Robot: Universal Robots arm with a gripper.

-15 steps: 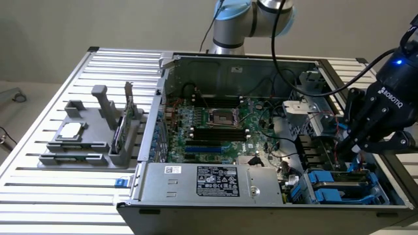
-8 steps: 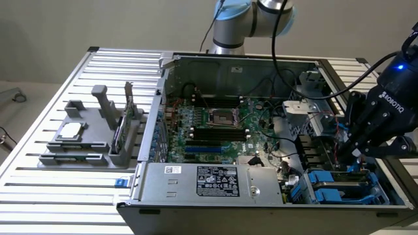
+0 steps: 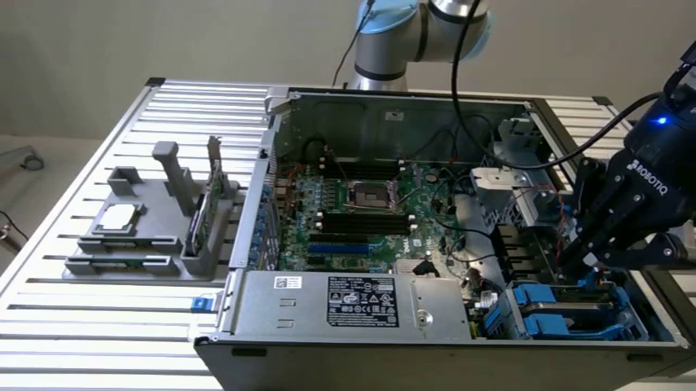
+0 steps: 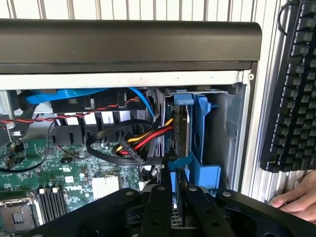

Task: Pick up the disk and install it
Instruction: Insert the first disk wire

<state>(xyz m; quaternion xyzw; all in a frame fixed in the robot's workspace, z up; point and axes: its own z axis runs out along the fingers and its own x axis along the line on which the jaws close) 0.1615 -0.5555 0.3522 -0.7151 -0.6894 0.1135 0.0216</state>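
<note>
The disk (image 4: 181, 131) stands on edge in the drive bay at the corner of the open computer case (image 3: 381, 110); its grey metal body sits inside a bright blue carrier (image 4: 201, 143). My gripper (image 4: 175, 197) is at the disk's near edge, its black fingers (image 4: 162, 200) drawn close together on that thin edge. In the exterior view my gripper (image 3: 588, 273) reaches down into the case at the exterior view's right, just above the blue drive bays (image 3: 544, 316). Its fingertips there are partly hidden behind cables.
Red, yellow and black cables (image 4: 143, 140) run beside the disk. The motherboard (image 3: 359, 216) and power supply (image 3: 354, 301) fill the case. A grey holder (image 3: 152, 224) with a chip and a green card stands on the table. A keyboard (image 4: 291, 94) and a person's hand (image 4: 296, 200) lie outside the case.
</note>
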